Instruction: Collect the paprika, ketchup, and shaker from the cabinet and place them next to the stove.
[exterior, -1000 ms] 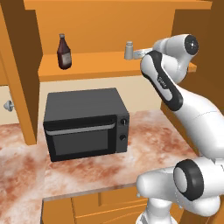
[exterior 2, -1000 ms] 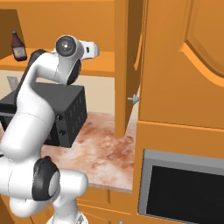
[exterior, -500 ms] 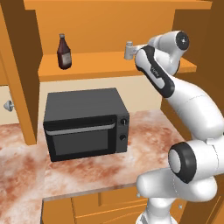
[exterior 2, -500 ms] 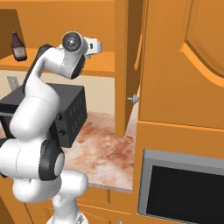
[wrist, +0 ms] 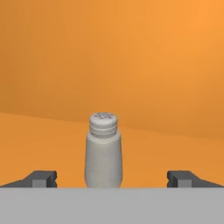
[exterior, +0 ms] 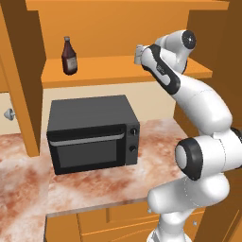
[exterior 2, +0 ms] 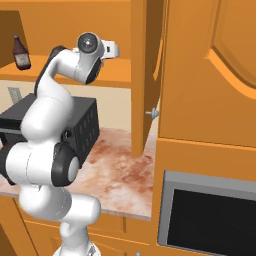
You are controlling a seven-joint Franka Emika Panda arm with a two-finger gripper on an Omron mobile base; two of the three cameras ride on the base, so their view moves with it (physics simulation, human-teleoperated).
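A rendered home kitchen.
Orange wooden wall cabinet (exterior: 118,71) with an inner shelf hung above a marbled pink counter (exterior: 28,160); a black microwave (exterior: 92,132) sat on it, and a built-in oven (exterior 2: 210,215) filled the tall unit.

The cabinet's inner shelf (exterior: 108,71) carries two things. The ketchup (exterior: 69,56) stands upright toward the shelf's left end, set back from the front edge. The shaker (wrist: 103,151) stands upright well apart from it, toward the right end. Below, the marbled counter (exterior: 28,170) carries a black microwave (exterior: 92,133), set near the back wall with bare counter on both sides.
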